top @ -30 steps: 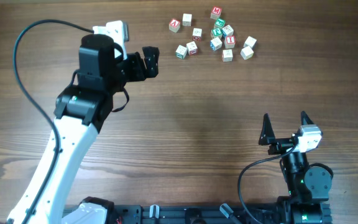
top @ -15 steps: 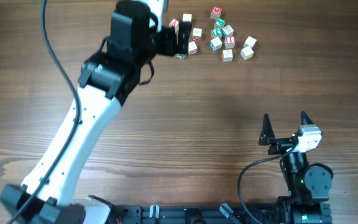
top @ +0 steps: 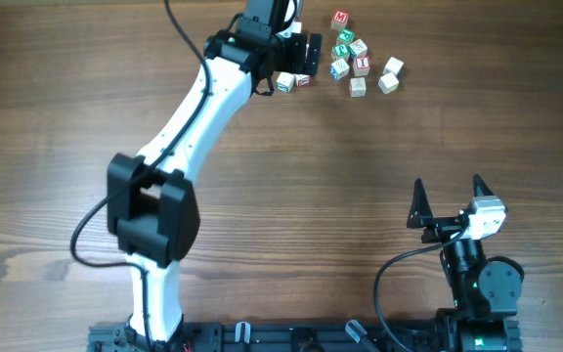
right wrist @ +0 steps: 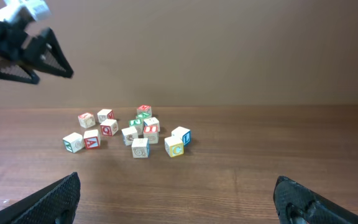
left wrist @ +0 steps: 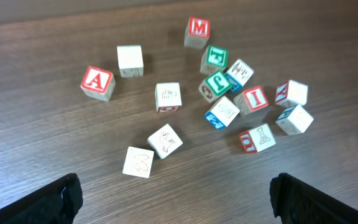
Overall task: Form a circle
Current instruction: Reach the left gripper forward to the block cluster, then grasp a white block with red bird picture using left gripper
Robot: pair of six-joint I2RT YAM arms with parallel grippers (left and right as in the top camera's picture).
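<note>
The circle shows as a tight knot of three small wooden cubes [left wrist: 216, 83], two of them with green letter faces; it also appears in the overhead view [top: 344, 45]. Loose cubes lie around it: a red A [left wrist: 97, 83], a red M [left wrist: 198, 31], a red I [left wrist: 252, 99] and two pale ones [left wrist: 165, 140] nearest the camera. My left gripper [left wrist: 178, 204] hangs open just short of the scatter, holding nothing. From overhead the left gripper [top: 301, 54] covers the leftmost cubes. My right gripper [top: 448, 200] stands open near the front, far from the cubes [right wrist: 143, 130].
The left arm [top: 179, 137] stretches diagonally from the front edge to the back of the wooden table [top: 291, 196]. The right arm's base [top: 477, 284] sits at the front right. All the cubes lie at the back.
The left arm has swung right and toward the back, from left of the cubes to over their left side, now hiding some. The right arm has stayed still.
</note>
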